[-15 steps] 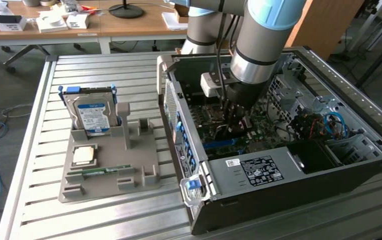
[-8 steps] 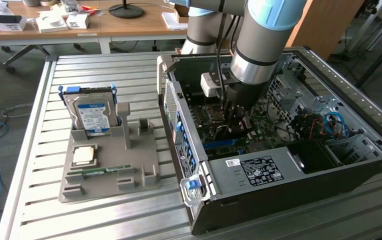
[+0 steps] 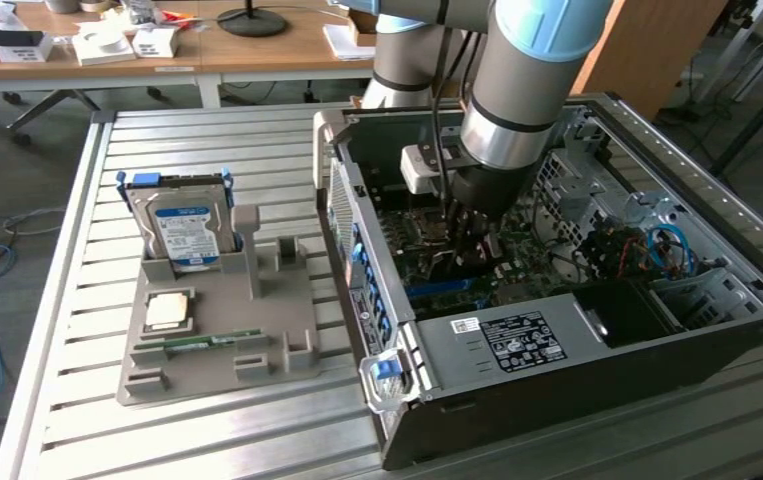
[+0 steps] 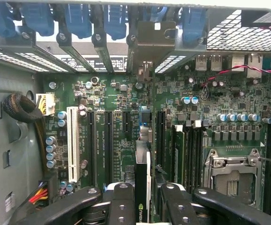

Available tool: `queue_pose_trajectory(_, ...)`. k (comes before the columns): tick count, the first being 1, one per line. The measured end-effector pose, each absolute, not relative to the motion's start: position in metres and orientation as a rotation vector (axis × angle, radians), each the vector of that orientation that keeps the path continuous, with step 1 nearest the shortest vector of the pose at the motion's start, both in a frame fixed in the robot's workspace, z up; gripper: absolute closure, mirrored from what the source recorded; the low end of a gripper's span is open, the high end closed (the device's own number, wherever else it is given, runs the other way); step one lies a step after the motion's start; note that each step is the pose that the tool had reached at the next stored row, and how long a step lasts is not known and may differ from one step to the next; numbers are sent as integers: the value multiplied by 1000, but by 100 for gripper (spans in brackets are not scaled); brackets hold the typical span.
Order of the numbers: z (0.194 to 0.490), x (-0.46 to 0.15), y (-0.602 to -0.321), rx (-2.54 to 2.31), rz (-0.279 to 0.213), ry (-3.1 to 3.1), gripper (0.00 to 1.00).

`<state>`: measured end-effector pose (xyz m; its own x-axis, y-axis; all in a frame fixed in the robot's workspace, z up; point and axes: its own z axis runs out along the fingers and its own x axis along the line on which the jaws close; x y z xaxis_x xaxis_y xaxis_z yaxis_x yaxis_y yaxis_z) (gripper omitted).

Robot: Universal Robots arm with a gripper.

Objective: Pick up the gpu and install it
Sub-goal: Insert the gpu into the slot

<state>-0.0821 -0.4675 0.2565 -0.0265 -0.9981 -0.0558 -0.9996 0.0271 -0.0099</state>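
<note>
One gripper [image 4: 144, 202] in PC case [image 3: 581, 420], fingers [image 4: 121, 206] clamped on gpu [image 4: 142, 176]. Card held edge-on just over mobo [image 4: 112, 93].

Table [image 3: 221, 430]: carrying the holder and the case side by side.
Holder [image 3: 208, 375]: lying at the exterior view's left, apart from the case.
Drive [image 3: 184, 228]: standing upright at the holder's rear.
CPU [image 3: 168, 310]: lying flat on the holder, before the drive.
Memory stick [image 3: 194, 343]: lying on the holder, before the CPU.
Case [image 3: 488, 430]: lying on its side at the exterior view's right, opening upward.
Gripper [image 4: 142, 197]: reaching down inside the case, over the motherboard [image 4: 112, 93].
Gpu [image 4: 142, 178]: sitting edge-on between the fingers [image 4: 121, 201], over the slots.
Desk [image 3: 261, 45]: standing behind the table.
</note>
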Motion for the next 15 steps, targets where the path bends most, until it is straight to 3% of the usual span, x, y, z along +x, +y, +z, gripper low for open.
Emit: queue_pose_trajectory(15,254,-82,-467,-2154,49,2221,74)
